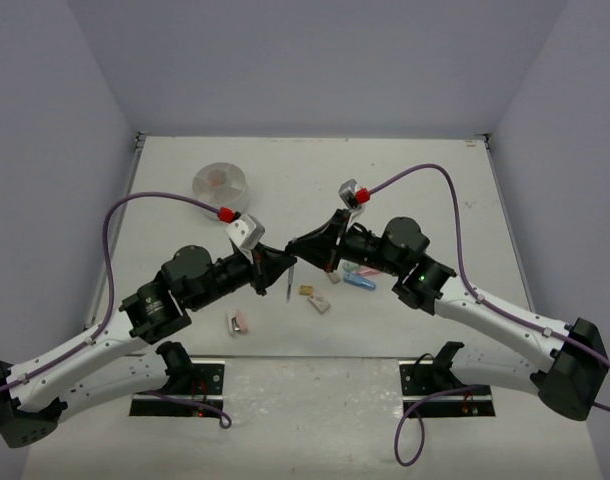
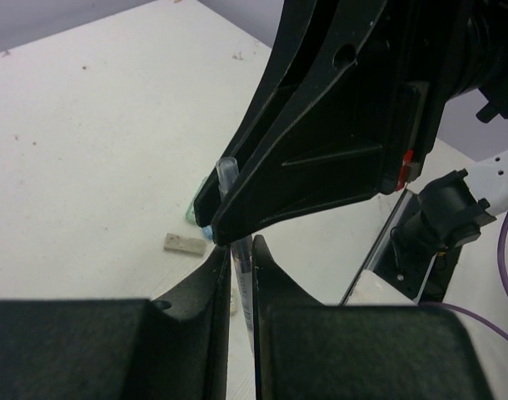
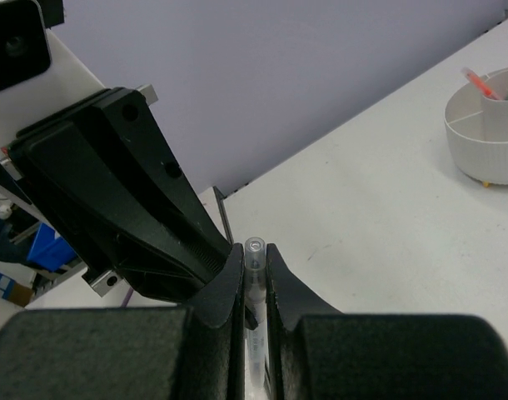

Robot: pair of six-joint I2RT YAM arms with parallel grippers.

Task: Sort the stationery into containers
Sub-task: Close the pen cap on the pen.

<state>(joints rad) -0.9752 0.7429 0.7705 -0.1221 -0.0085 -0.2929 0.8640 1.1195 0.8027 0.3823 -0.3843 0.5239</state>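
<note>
A thin grey pen (image 1: 289,284) with a clear cap hangs upright above the table, where the two arms meet. My left gripper (image 1: 282,266) is shut on it, and the barrel (image 2: 242,283) sits between its fingers. My right gripper (image 1: 298,251) is shut on the same pen higher up, and the capped end (image 3: 254,275) stands between its fingertips (image 3: 254,250). In the left wrist view the right gripper's black fingers (image 2: 321,142) fill the top, just above my left gripper (image 2: 241,250). The white divided container (image 1: 221,182) stands far left and holds an orange pen (image 3: 479,83).
Loose stationery lies on the table below the grippers: a pink and white stapler (image 1: 238,322), tan erasers (image 1: 319,303), and blue (image 1: 362,282) and pink (image 1: 353,268) capsule pieces. A tan eraser (image 2: 185,243) and a green piece (image 2: 191,214) lie under the pen.
</note>
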